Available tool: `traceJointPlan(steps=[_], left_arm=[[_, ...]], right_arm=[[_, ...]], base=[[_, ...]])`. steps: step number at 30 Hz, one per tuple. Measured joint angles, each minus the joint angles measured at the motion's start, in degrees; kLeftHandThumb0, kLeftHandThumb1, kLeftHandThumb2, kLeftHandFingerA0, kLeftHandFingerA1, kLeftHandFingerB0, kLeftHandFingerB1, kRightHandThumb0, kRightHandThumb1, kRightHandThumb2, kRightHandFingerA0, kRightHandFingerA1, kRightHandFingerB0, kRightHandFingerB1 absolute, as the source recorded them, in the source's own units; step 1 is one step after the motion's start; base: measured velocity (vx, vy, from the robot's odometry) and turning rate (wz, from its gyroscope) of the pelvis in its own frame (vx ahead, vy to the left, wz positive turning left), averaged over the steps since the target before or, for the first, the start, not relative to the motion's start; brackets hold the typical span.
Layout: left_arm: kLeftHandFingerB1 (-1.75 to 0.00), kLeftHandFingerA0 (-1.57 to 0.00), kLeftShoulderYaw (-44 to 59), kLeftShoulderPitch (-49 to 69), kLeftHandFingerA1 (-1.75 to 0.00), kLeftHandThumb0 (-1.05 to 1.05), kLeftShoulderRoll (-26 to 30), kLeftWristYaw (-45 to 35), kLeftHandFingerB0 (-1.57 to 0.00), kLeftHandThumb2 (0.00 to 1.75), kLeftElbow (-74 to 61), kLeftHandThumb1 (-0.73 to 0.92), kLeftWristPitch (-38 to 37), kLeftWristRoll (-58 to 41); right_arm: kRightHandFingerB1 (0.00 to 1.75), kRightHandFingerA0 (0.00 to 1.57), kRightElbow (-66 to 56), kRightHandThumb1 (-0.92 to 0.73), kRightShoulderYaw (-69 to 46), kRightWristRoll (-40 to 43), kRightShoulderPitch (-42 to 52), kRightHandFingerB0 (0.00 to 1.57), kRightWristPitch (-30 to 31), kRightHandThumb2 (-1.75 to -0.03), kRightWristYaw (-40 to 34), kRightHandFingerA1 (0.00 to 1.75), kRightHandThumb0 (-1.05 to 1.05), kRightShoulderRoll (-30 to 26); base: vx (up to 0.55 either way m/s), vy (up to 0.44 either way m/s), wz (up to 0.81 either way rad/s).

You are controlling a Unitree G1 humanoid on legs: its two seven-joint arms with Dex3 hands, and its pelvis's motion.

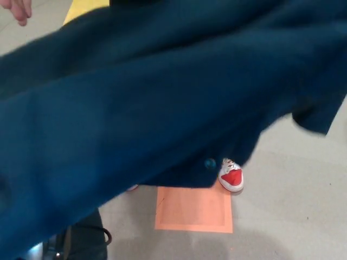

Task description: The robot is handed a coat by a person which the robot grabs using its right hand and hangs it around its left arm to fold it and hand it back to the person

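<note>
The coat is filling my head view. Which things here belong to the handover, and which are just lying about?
Job:
- blue coat, spread across most of the view
- person's fingers, top left corner
- person's red and white shoe, below the coat's edge

Lying about:
- orange floor marking
- yellow floor strip

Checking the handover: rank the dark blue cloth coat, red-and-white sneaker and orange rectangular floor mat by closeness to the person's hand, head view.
1. Dark blue coat, just below the person's hand, top left.
2. Red-and-white sneaker and orange floor mat, low centre: too close to call.
</note>
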Motion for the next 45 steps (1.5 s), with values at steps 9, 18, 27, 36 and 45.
traceJointPlan(steps=[9, 18, 27, 36, 45], left_arm=[[-0.31, -0.2, 0.0, 0.1, -0.31, -0.68, -0.2, 0.0, -0.24, 0.65, 0.0, 0.83, -0.5, 0.0], [-0.3, -0.19, 0.0, 0.4, -0.31, -0.71, -0.3, -0.1, -0.22, 0.64, 0.0, 0.8, -0.6, 0.0], [-0.47, 0.0, 0.1, 0.5, -0.49, -0.36, -0.3, -0.3, 0.0, 1.06, -0.4, 0.5, -0.6, 0.0], [-0.46, 0.0, 0.2, 1.0, -0.48, -0.36, -0.2, -1.1, 0.0, 1.05, -2.9, 0.48, -2.1, 0.0], [-0.29, -0.18, 0.6, 1.3, -0.3, -0.68, 0.3, -2.0, -0.2, 0.64, -5.0, 0.8, -3.1, -0.2]], right_arm=[[0.63, 0.95, 20.3, -0.85, 6.5, -0.4, 13.8, 1.04, -6.7, -0.66, -0.6, 0.53, -0.3, 0.0], [0.11, 0.0, 41.6, -0.54, 18.5, -2.1, 16.0, 0.0, -11.5, -0.92, -0.6, 0.12, -0.83, -0.8], [0.0, 0.0, 61.8, -0.54, 33.0, -5.8, 14.5, 0.0, -14.7, -0.9, 2.4, 0.02, -0.89, -4.7], [0.0, 0.0, 76.2, -0.51, 44.5, -9.1, 9.7, 0.0, -19.1, -0.89, 5.6, 0.0, -0.88, -12.0], [0.01, 0.0, 80.1, -0.47, 47.3, -10.5, 8.0, 0.0, -19.9, -0.83, 8.6, 0.0, -0.8, -14.2]], base=[[0.0, 0.0, 0.0], [0.0, 0.0, 0.0], [0.0, 0.0, 0.0], [0.0, 0.0, 0.0], [0.0, 0.0, 0.0]])
